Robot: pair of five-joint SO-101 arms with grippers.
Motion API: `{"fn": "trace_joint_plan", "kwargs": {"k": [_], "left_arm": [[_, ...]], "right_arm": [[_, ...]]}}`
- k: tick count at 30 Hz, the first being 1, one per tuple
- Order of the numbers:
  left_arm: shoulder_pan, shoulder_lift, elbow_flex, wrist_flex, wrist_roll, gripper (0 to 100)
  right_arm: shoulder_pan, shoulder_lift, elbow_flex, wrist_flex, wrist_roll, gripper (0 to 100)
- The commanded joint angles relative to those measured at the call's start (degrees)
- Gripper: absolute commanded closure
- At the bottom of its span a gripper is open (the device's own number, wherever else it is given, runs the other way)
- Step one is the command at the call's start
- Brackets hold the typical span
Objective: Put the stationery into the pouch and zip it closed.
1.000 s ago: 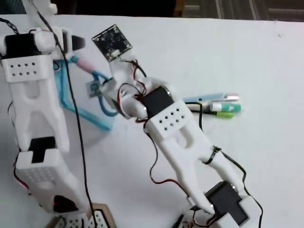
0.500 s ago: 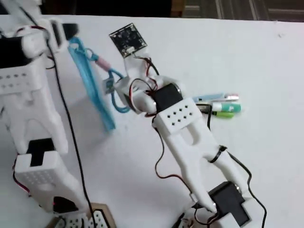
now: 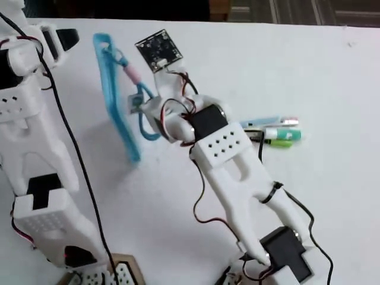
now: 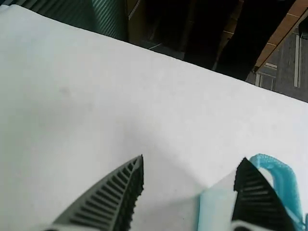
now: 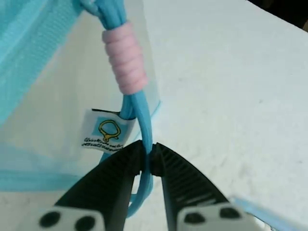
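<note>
The right gripper (image 5: pixel 148 153) is seen clamped on the blue cord loop (image 5: pixel 140 113) of the pouch (image 3: pixel 116 107), just below a pink sleeve (image 5: pixel 127 62) threaded on that cord and beside a small white label (image 5: pixel 103 132). The pouch, clear with blue edging, is held between the two arms near the far-left part of the white table (image 3: pixel 267 59) and is seen almost edge-on from above. The left gripper (image 4: pixel 191 166) is held with its jaws well apart over the table, one finger just beside a blue corner of the pouch. The stationery (image 3: pixel 273 130), a few pens in blue and green, is left lying on the table on the other side of the right arm, well apart from the pouch and partly hidden by that arm and its black cable (image 3: pixel 254 145).
</note>
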Motion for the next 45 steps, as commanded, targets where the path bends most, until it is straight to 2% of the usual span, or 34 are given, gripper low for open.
{"fn": "trace_joint_plan", "kwargs": {"k": [1,7,16,23,31,37,39,42,45], "left_arm": [[2.1,-2.9,-0.2,0.2,-0.4,69],[5.5,-3.0,-0.2,0.2,-0.4,69],[5.6,-2.4,0.5,0.3,-0.4,69],[5.3,-1.8,6.8,-0.4,-0.4,69],[5.9,-1.7,9.1,-5.4,-0.4,69],[8.1,-1.7,18.1,-10.0,-0.4,70],[8.5,-1.7,20.8,-11.4,-0.4,73],[8.4,-1.7,23.4,-14.2,-0.4,84],[8.0,-1.7,23.6,-16.0,-4.3,93]], "right_arm": [[0.5,-1.8,-0.4,-0.4,0.5,98.1],[0.5,-1.8,-0.4,-0.4,0.5,98.1],[0.5,-1.7,-0.4,-0.4,0.5,98.1],[0.5,-1.7,-0.4,-0.4,0.4,98.1],[0.5,-1.7,-0.4,-0.4,0.4,98.1],[0.5,-1.7,-0.3,-0.3,0.4,98.1],[0.5,-1.7,-0.3,-0.2,0.4,98.1],[0.6,-2.1,-0.3,-0.1,0.4,98.1],[2.2,-2.2,-0.3,0.0,0.5,98.1]]}}
